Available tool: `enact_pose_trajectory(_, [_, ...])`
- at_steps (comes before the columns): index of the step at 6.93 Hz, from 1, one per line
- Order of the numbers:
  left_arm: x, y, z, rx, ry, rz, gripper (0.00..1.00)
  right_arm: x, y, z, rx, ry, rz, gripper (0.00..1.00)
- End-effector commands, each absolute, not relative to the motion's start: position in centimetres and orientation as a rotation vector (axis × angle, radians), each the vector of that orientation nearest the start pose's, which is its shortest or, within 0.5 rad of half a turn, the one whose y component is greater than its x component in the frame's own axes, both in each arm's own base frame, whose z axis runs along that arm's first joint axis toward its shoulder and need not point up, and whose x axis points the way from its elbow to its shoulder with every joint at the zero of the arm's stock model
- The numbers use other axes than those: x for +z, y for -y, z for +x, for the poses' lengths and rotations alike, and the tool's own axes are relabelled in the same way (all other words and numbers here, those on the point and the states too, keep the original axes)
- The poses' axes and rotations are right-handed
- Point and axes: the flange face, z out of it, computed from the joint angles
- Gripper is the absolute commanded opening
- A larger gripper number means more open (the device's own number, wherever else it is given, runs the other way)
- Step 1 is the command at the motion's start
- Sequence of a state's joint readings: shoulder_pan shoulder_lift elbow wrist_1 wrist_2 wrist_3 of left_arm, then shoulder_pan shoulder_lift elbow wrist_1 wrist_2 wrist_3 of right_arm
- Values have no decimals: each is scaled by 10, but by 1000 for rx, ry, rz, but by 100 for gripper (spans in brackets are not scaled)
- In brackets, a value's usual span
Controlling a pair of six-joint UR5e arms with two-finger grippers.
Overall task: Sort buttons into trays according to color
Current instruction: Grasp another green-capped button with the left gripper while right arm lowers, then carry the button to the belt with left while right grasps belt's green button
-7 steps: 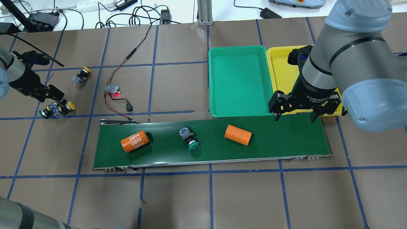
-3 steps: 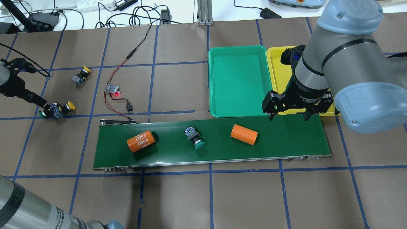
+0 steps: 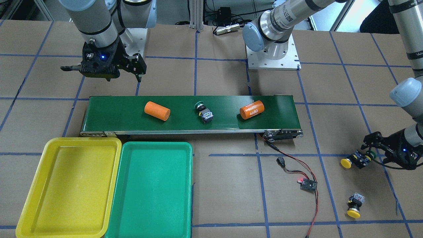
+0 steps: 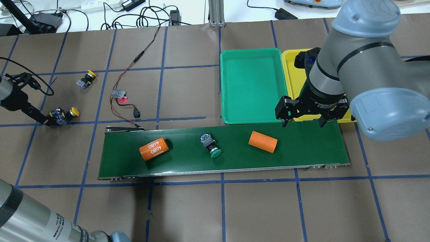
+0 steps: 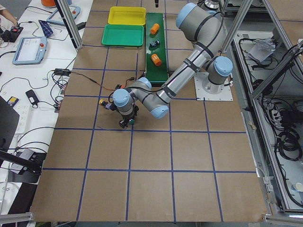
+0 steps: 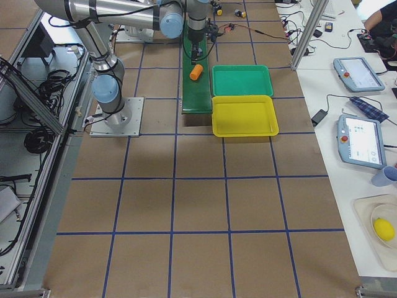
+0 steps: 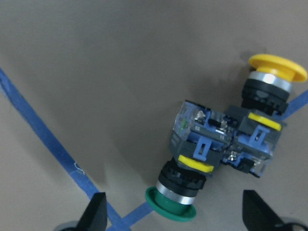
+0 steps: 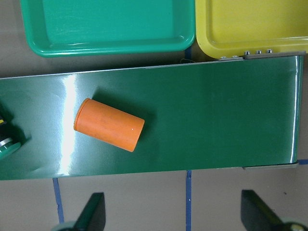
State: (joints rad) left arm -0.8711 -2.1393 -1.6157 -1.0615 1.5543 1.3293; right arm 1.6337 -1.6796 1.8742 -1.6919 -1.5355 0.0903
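Downward, left hand (image 7: 175,216) spread wide over two touching buttons (image 7: 226,139), right hand (image 4: 303,123) wide above conveyor belt (image 4: 302,148)

Yellow tray (image 4: 291,74) was mostly hidden behind the right arm (image 4: 352,67) overhead, green button (image 8: 6,146) on the belt (image 8: 202,120) was cut off by the wrist view's left edge

Bright, even overhead light; shadows soft & short. In right wrist view, pale glare streaks cross the conveyor belt (image 8: 207,125). Focus sharp throughout.
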Motion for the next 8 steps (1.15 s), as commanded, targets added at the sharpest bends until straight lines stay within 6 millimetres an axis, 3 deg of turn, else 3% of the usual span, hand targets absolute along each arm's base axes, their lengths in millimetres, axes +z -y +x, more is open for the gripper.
enact_pose_trajectory(1, [183,577,308,54,-3049,1055,5,385,429,188,127,-3109,-17,100])
enact_pose_trajectory(2, [189,576,307,45,-3041,1053,0,380,434,197,94,-3099,-41,100])
enact_pose_trajectory(4, [210,575,296,29,-3034,1035,0,368,437,219,83,-3078,-106,100])
enact_pose_trajectory(5, [243,569,287,29,-3049,991,0,358,439,234,75,-3072,-148,100])
enact_pose_trajectory(6, [283,565,258,41,-3065,927,0,346,442,255,44,-3066,-182,100])
enact_pose_trajectory(7, [318,565,201,64,-3082,868,0,336,443,271,30,-3069,-128,100])
enact_pose_trajectory(8, [333,558,137,84,-3099,794,0,320,443,286,55,-3074,-150,100])
